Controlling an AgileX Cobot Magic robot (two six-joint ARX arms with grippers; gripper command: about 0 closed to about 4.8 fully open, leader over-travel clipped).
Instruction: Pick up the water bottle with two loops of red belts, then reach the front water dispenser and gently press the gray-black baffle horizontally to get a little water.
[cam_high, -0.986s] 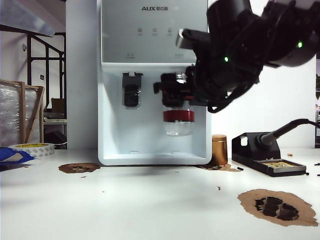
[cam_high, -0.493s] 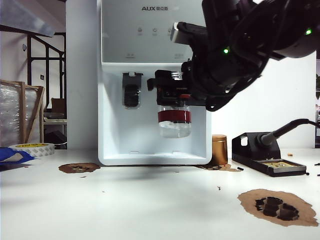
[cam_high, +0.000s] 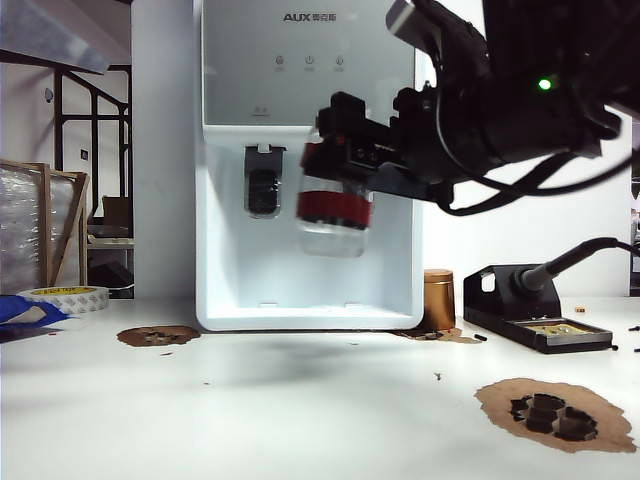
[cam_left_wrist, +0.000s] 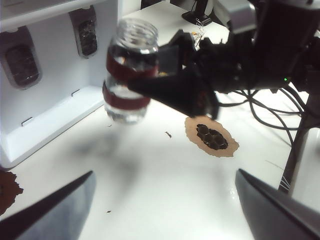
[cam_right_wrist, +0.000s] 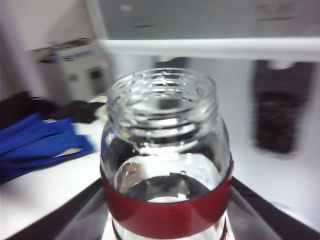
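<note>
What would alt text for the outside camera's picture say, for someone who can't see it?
The right gripper, black, holds a small clear glass jar with red bands in the air before a tall white water dispenser, between its two dark tap levers. A white table lies below; a finger of the left gripper shows at the top left corner.

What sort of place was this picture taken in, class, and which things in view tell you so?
Probably a workshop or robotics lab: a black soldering-iron stand rests on the stained white table beside a tall white AUX water dispenser, with a tape roll nearby.
</note>
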